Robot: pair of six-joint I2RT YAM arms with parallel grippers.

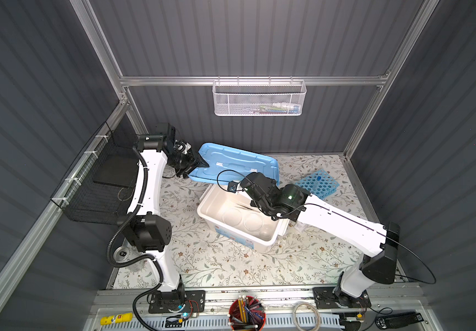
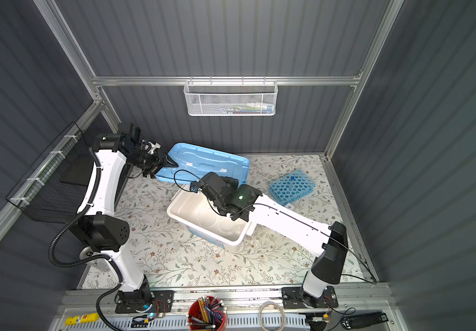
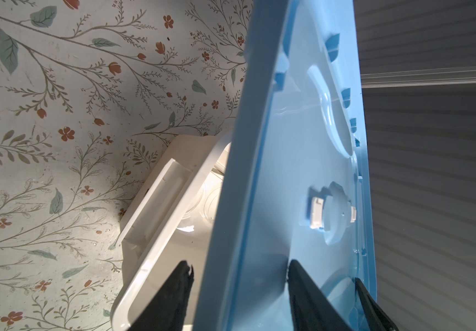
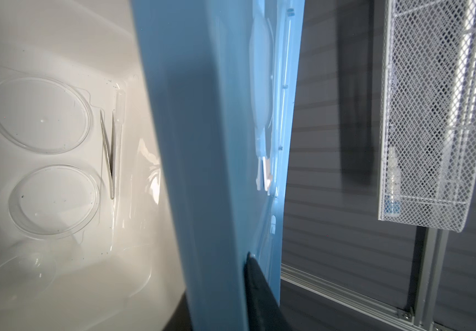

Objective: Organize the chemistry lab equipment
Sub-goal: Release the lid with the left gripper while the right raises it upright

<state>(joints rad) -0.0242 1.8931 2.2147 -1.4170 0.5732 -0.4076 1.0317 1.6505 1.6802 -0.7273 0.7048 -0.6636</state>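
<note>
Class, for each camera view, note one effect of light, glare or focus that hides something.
Right wrist view: the blue lid is close, soft and half in shadow; glare streaks the bin wall; the clear dishes show only faint rims. Left wrist view: a bright glint on the lid. Both top views: dishes barely visible.

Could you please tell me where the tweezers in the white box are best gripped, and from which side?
Probably from straight above, on the tweezers at their joined end: the legs meet there in one stiff strip, while the spread tips would flex. They lie flat on the box floor, a dropper close alongside.
</note>
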